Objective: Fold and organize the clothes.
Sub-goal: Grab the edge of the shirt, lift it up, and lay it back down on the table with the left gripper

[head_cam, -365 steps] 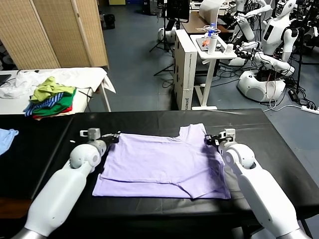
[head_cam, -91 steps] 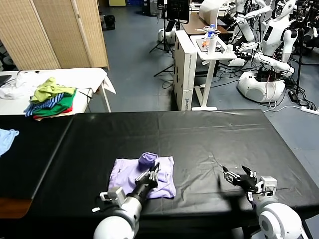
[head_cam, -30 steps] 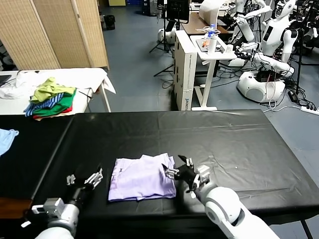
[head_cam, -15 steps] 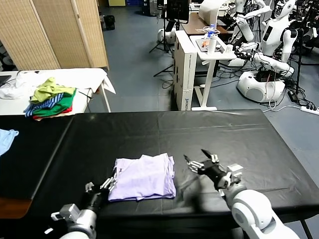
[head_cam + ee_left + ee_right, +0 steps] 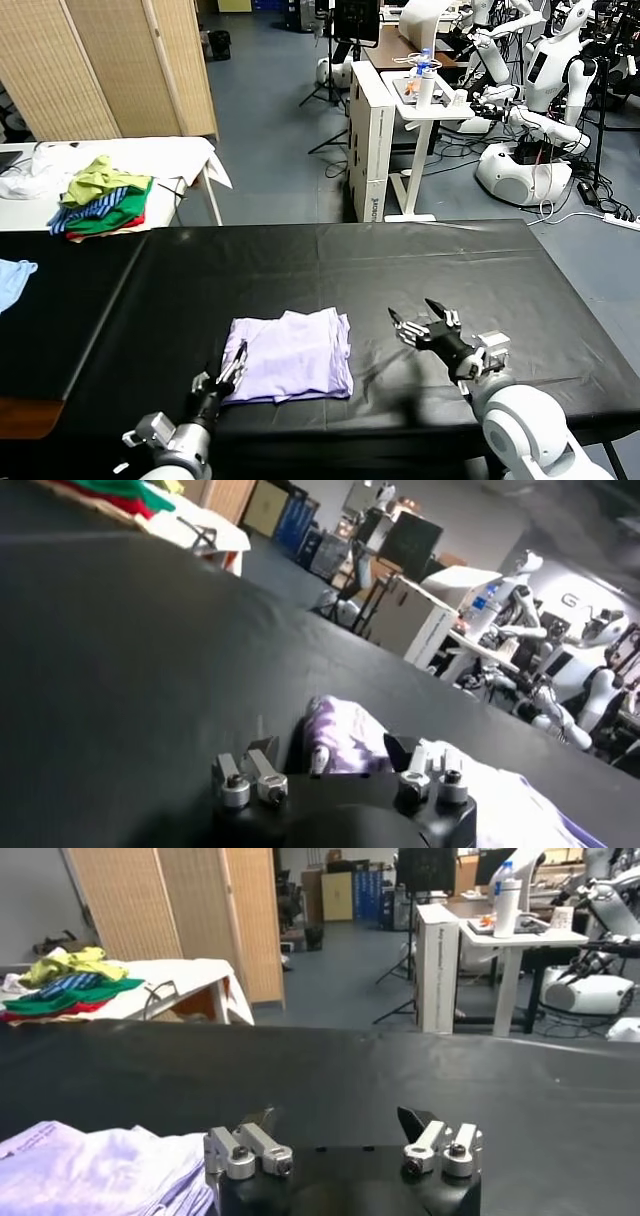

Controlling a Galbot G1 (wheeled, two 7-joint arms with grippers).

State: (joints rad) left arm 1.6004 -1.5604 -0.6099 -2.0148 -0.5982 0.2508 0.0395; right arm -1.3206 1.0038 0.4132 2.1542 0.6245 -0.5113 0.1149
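The folded T-shirt [image 5: 290, 356] lies near the front of the black tabletop [image 5: 430, 260]. The left end effector [image 5: 228, 370] is nearer, jaws spread around the shirt's near-left corner, gripping nothing yet. The right end effector [image 5: 425, 322] hovers wide open, empty, beside the shirt's right edge.
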